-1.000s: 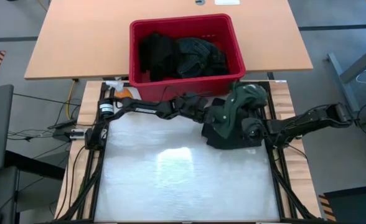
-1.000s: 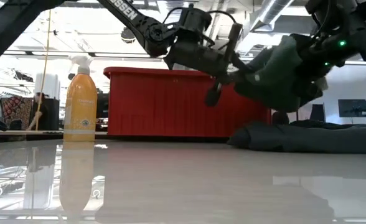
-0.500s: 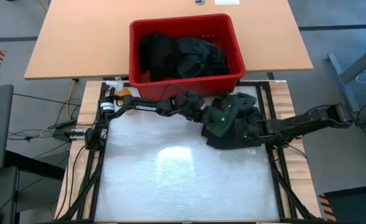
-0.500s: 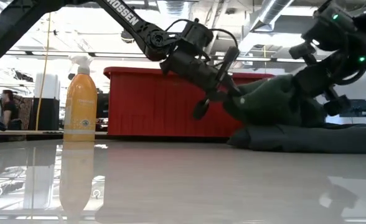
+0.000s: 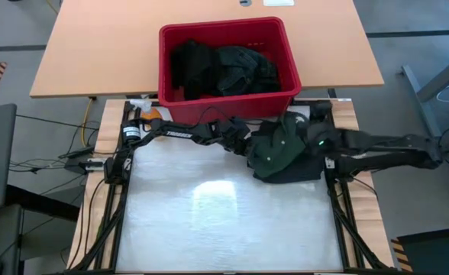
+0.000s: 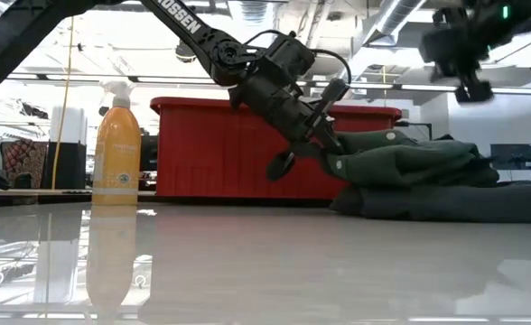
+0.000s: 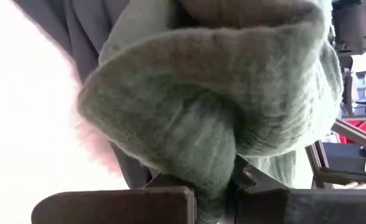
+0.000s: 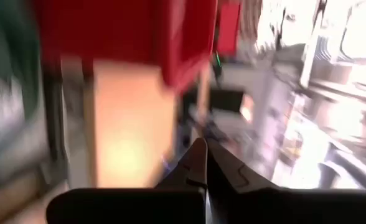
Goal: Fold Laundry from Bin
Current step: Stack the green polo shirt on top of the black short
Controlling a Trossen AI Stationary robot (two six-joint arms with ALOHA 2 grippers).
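A dark green garment (image 5: 285, 149) lies bunched at the far right of the white work surface, its lower part (image 6: 446, 200) resting on a dark grey folded cloth. My left gripper (image 6: 327, 153) reaches in from the left and is shut on the garment's left side. My right gripper (image 6: 471, 86) is shut with nothing in it, high above the heap's right end; in the high view my right gripper (image 5: 314, 130) is over the garment. The red bin (image 5: 163, 69) stands behind on the wooden table, with more dark laundry (image 5: 224, 65) inside. My left gripper pinches a thick bunched fold of green cloth (image 7: 215, 177) between its two fingers, at the garment's left end (image 6: 338, 162). The fingers slant down at it from the table's left. The pinched fold stays raised off the table; the rest lies in a slack heap.
An orange spray bottle (image 6: 116, 144) stands at the far left, beside the bin's near left corner. The white surface (image 5: 209, 214) in front of the garment is bare. Black frame rails (image 5: 339, 206) run along both sides of it.
My right gripper has risen well above the green garment, rolling as it went, and now touches nothing. The garment's raised part has sunk onto the heap. My left gripper has tipped downward and sunk a little, still shut on the cloth.
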